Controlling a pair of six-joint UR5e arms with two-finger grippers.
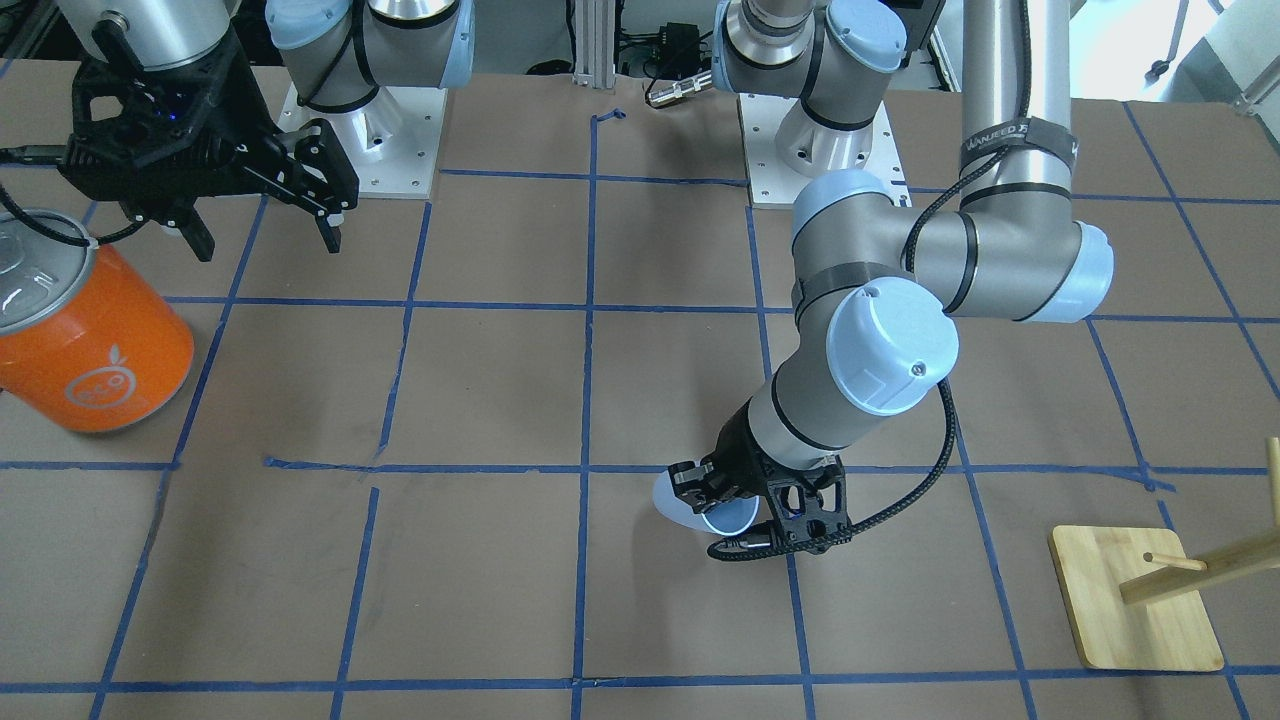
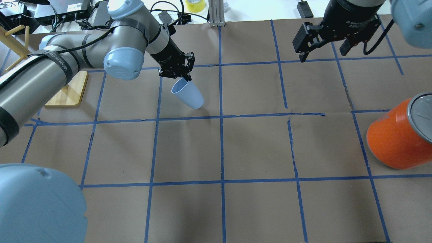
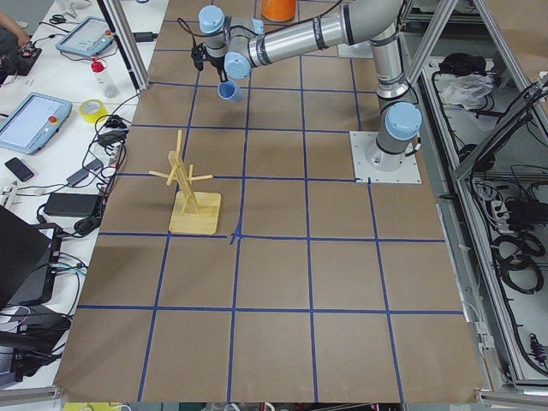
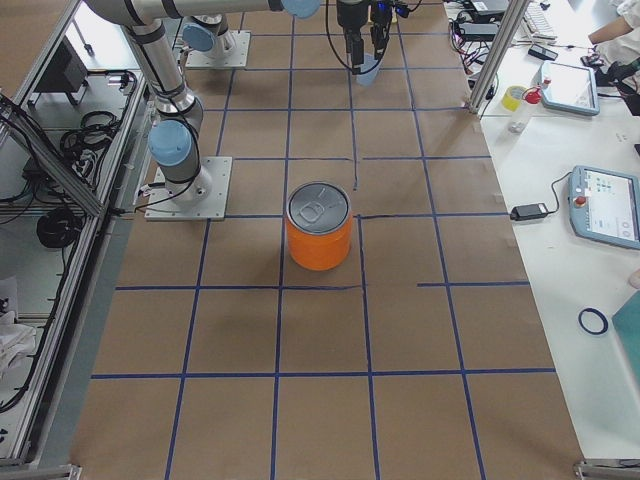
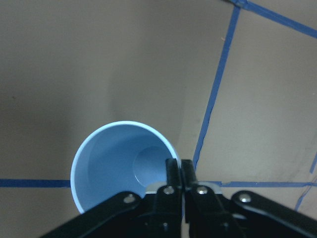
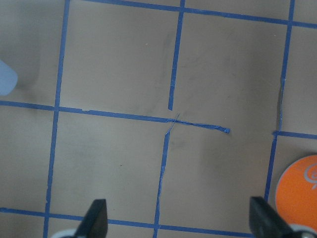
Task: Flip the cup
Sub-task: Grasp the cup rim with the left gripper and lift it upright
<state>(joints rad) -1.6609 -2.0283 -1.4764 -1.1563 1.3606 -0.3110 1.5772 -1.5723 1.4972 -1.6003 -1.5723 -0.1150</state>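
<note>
The cup (image 2: 189, 95) is a pale blue tumbler, tilted with its open mouth up toward my left gripper (image 2: 184, 78) and its base down and away. My left gripper is shut on the cup's rim, one finger inside and one outside, as the left wrist view shows (image 5: 179, 167), where the cup's (image 5: 116, 166) bluish inside faces the camera. The cup (image 1: 680, 505) hangs just over the table under the left gripper (image 1: 706, 497). My right gripper (image 2: 322, 54) is open and empty, far off over the table's other side (image 1: 265, 238), with wide-spread fingers (image 6: 96, 218).
A large orange can (image 2: 395, 138) with a silver top stands near the right arm's side (image 1: 90, 340). A wooden peg stand (image 2: 67, 91) on a square base (image 1: 1135, 595) sits by the left arm. Blue tape lines grid the brown table.
</note>
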